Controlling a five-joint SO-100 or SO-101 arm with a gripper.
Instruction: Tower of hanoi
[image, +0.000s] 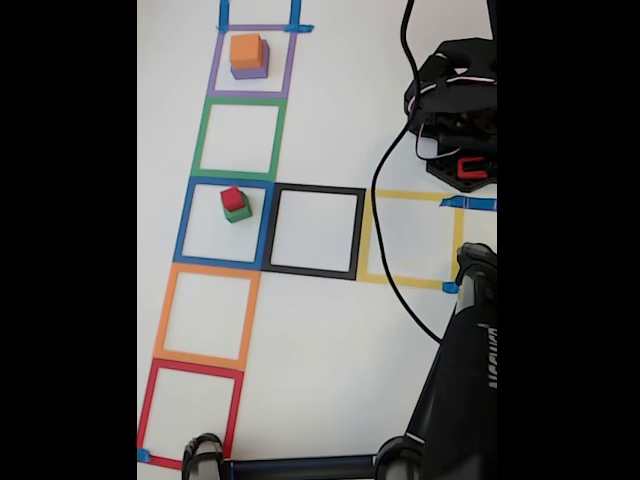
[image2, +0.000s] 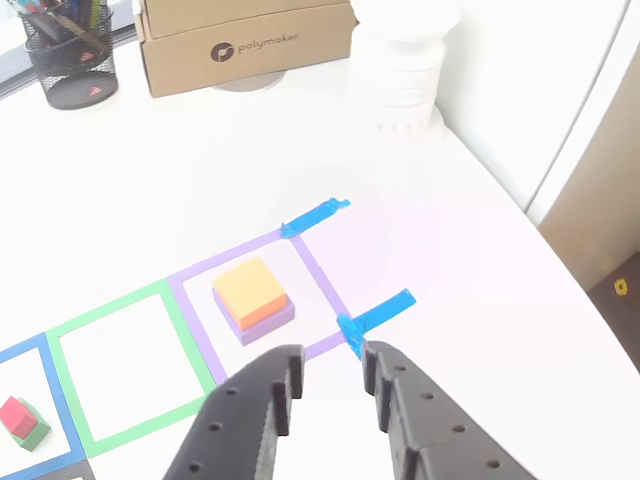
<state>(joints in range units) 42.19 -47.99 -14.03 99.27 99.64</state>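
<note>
The orange block (image: 246, 50) sits on top of the purple block (image: 250, 70). Both are inside the purple tape square (image: 213, 62) at the top of the fixed view. The red block (image: 232, 199) sits on the green block (image: 240, 213). That little pile is in the blue tape square (image: 184, 222), two squares down. The green tape square (image: 202, 137) between them has nothing in it.

In the other view, the gripper (image2: 327, 385) is at the bottom edge, near the purple square but not over the blocks. Its jaws are spread a little apart, and nothing is between them. It is not touching any block.

So there are two piles of two now. I think the arm is between moves, about to pick a block. The red one is the smallest and it is on top, so it is probably next. If so, the gripper has to go over to the blue square, come down around only the red block, and squeeze it softly. It must not bump the green block under it.
</note>
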